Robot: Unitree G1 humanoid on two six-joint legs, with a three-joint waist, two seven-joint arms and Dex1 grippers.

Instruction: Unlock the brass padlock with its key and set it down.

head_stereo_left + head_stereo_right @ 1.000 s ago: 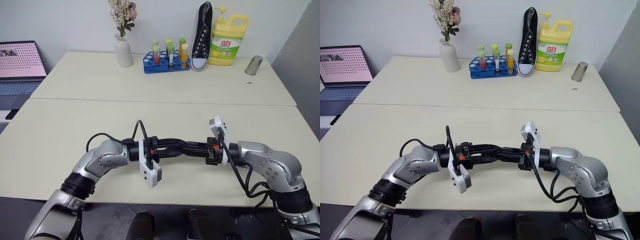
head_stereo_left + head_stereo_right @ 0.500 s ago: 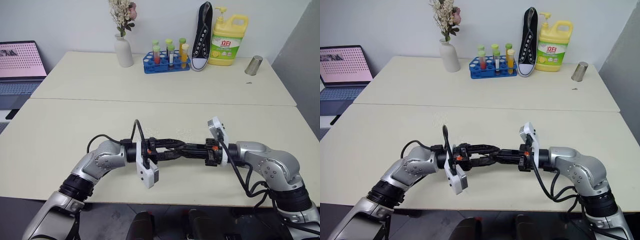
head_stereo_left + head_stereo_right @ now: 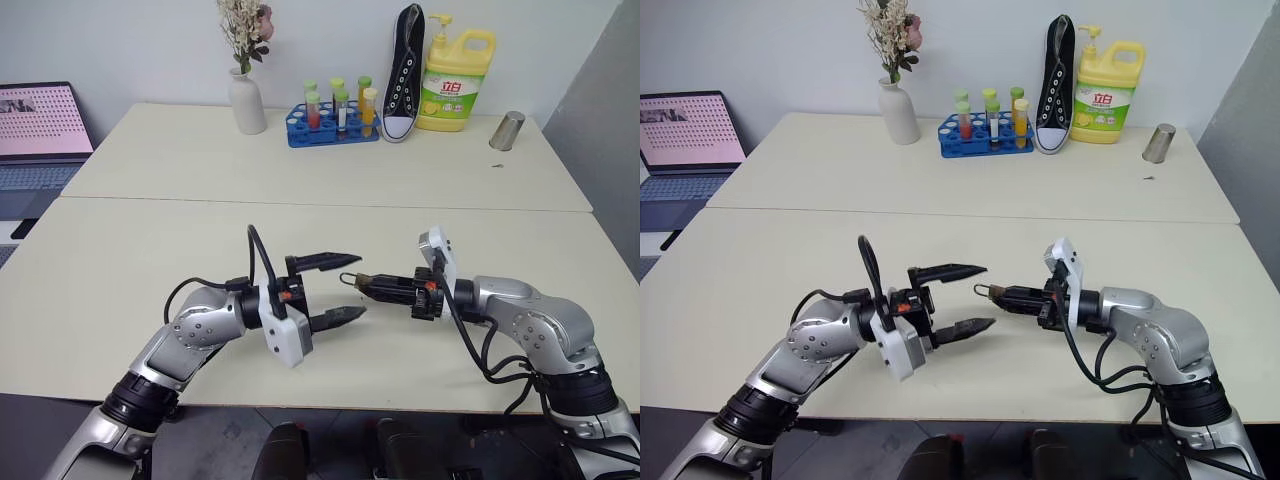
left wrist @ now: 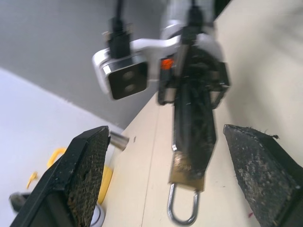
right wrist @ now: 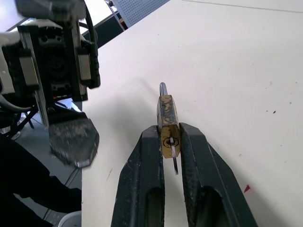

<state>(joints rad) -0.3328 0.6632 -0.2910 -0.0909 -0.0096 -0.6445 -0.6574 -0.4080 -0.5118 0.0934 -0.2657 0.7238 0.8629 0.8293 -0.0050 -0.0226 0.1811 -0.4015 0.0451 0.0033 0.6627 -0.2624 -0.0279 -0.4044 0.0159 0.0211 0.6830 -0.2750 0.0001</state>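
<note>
The right gripper (image 5: 170, 142) is clenched on the brass padlock (image 5: 167, 124), pinching the golden body between its two black fingers above the table (image 3: 150, 260), with the silver shackle (image 4: 182, 207) sticking out past the fingertips toward the other arm and a thin silver key (image 5: 174, 161) seated in the keyhole at the end nearer the wrist. The left gripper (image 3: 338, 288) faces it, released, its fingers spread wide and holding nothing. The padlock's shackle reaches in between the left gripper's fingertips, touching neither finger.
</note>
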